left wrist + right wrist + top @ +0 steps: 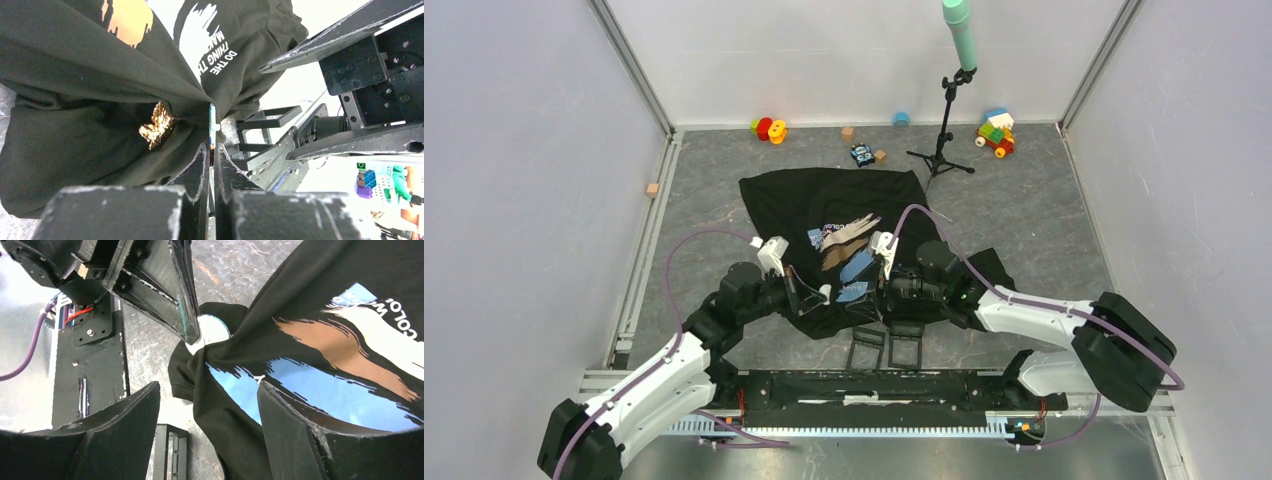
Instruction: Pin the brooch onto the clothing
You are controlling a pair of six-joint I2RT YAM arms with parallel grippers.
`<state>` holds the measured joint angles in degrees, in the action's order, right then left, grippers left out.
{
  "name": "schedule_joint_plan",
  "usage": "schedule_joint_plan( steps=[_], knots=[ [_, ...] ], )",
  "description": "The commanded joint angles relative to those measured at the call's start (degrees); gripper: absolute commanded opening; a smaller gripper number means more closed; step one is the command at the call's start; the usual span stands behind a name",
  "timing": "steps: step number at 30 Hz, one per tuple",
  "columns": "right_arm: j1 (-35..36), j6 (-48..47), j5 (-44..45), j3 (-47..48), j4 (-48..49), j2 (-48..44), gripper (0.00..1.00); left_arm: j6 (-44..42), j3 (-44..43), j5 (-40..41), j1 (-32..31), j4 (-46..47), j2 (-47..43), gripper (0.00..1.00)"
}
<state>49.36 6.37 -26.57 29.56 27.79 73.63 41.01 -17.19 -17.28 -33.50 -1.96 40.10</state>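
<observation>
The black T-shirt (pixel 824 200) with blue and tan print lies bunched on the grey table. My left gripper (pixel 821 293) is shut on the brooch, a thin round disc seen edge-on in the left wrist view (pixel 212 125) and as a pale disc in the right wrist view (pixel 212 330). The disc presses against a pulled-up fold of the shirt (pixel 320 300). My right gripper (pixel 207 410) is open, with a hanging fold of the shirt between its fingers, touching neither clearly. It sits close to the right of the left gripper (pixel 212 150) in the top view (pixel 879 285).
Two small black frames (pixel 886 347) lie at the shirt's near edge by the front rail. A tripod stand (pixel 944 120) with a teal pole stands behind the shirt. Toys (pixel 995 132) and wooden blocks (pixel 653 189) lie along the back. A gold-shining patch (pixel 156 125) shows on the fabric.
</observation>
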Motion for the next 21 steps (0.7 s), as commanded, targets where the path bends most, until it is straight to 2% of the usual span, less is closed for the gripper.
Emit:
schedule_joint_plan(
  steps=[1, 6, 12, 17, 21],
  knots=[
    [-2.8, -3.4, -10.6, 3.2, 4.6, 3.2, 0.74, -3.0, 1.9, -6.6, 0.5, 8.2, -0.2, 0.02],
    [-6.3, -5.2, -17.9, 5.8, 6.2, 9.1, 0.66, -2.3, 5.5, -9.7, 0.6, 15.5, -0.1, 0.02],
    [-6.6, -5.9, -21.4, 7.7, 6.7, 13.5, 0.67, -2.8, 7.8, -11.1, 0.6, 19.6, 1.0, 0.02],
    [-6.6, -5.9, -23.5, 10.7, 6.2, 18.7, 0.64, -4.2, 7.8, -11.2, 0.6, 19.1, 1.6, 0.02],
    [-6.5, -5.5, -26.2, 12.2, 7.1, 21.0, 0.57, -4.2, 7.8, -11.5, 0.6, 19.3, 1.4, 0.02]
  ],
)
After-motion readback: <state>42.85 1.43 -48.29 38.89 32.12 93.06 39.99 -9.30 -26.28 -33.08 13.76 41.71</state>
